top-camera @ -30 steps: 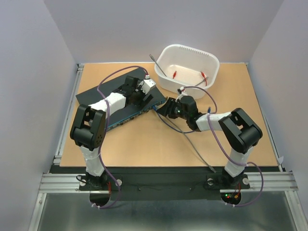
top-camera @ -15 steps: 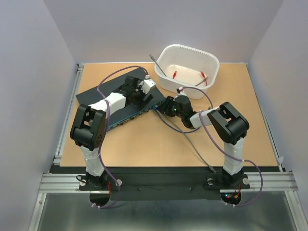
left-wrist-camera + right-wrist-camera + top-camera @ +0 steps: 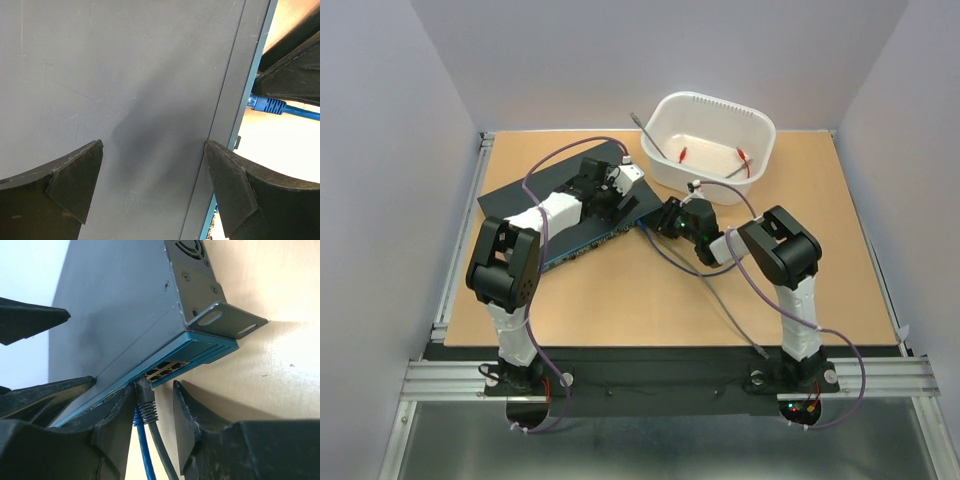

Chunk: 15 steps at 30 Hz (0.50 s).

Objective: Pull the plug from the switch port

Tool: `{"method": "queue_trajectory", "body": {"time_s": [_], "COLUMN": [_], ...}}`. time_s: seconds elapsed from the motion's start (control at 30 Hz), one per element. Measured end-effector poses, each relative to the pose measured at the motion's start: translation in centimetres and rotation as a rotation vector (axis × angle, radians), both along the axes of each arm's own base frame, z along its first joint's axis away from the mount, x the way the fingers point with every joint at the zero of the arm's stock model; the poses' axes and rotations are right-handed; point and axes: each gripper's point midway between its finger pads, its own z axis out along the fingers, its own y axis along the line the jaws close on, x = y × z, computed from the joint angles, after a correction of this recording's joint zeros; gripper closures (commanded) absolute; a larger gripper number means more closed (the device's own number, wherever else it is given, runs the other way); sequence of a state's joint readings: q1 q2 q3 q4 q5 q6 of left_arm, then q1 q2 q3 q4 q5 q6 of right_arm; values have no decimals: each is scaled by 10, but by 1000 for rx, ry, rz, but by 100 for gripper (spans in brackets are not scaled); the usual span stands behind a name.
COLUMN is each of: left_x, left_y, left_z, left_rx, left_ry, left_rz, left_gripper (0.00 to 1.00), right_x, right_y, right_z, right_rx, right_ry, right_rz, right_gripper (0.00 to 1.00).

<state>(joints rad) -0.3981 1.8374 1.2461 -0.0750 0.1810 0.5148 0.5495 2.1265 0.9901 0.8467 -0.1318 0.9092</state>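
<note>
The switch [image 3: 510,200] is a flat dark box lying slantwise at the table's left, its blue port edge [image 3: 167,369] facing the near side and slightly right. A grey plug [image 3: 145,397] sits in a port, with a blue plug [image 3: 137,415] just left of it. My right gripper [image 3: 154,390] straddles the grey plug. Its left finger touches the plug, while a gap remains between the plug and the right finger [image 3: 186,415]. My left gripper [image 3: 154,144] stands wide open over the switch's top [image 3: 125,75], near the port edge, with nothing between its fingers.
A white tub [image 3: 760,130] with red-tipped leads stands at the back right, close behind my right gripper [image 3: 658,226]. The grey cable [image 3: 725,305] trails across the table toward the near edge. A metal mounting ear [image 3: 225,320] juts from the switch's end.
The right arm has folded in toward the switch, its elbow swinging left. Its jaws have narrowed around the grey plug. The left arm and switch have not moved.
</note>
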Motion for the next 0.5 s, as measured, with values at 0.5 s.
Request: {"method": "queue_trajectory", "body": {"time_s": [0.5], "left_x": [5], "left_y": [-5], "left_z": [0], "left_rx": [-13], "left_ry": [-16], "left_rz": [-7], "left_gripper": [5], "right_x": [-2], "right_y": [4], "right_z": [5], "right_rx": [119], "right_ry": [-4], "right_rz": [20], "right_gripper": [99]}}
